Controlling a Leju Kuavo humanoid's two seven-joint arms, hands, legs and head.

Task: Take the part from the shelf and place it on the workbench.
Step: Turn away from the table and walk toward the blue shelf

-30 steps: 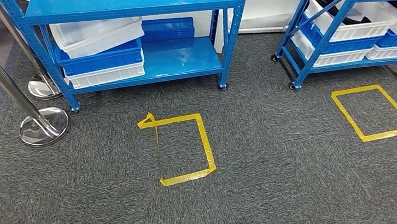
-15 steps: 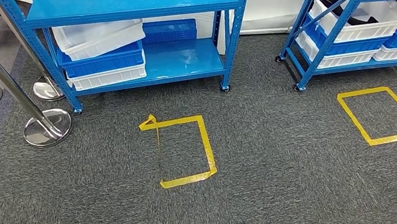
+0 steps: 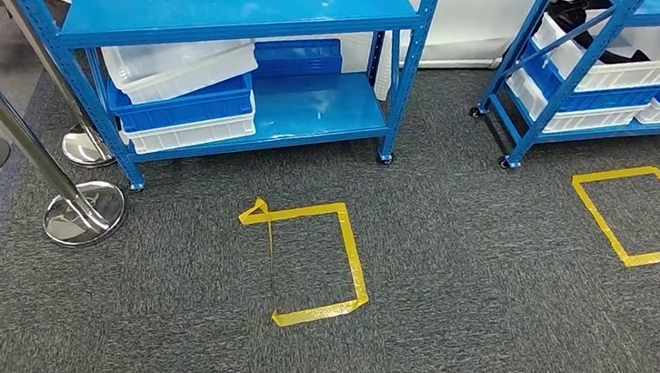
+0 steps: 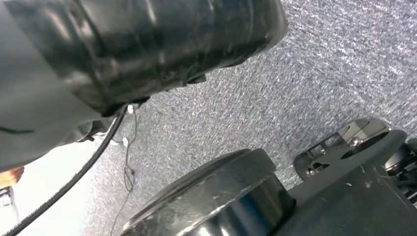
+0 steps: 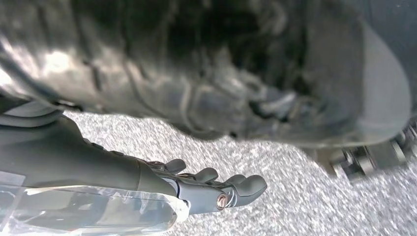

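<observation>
While the right hand (image 5: 206, 184) hangs low over the carpet (image 3: 480, 301), its fingers lie stretched out and slightly apart with nothing gripped between them; clear plastic (image 5: 98, 211) lies along its wrist side, and I cannot tell what that is. Ahead on the floor is a yellow tape square (image 3: 310, 258), and just beyond it stands a blue shelf (image 3: 234, 4) with stacked bins (image 3: 184, 99) on its lowest level. A second shelf (image 3: 546, 88) to the right carries white bins (image 3: 612, 63) holding dark items. The part is probably in one of these bins, though which I cannot tell. The task looks to be at the approach, with nothing picked. Next, the robot should go on toward the left shelf and raise a hand to a bin.
</observation>
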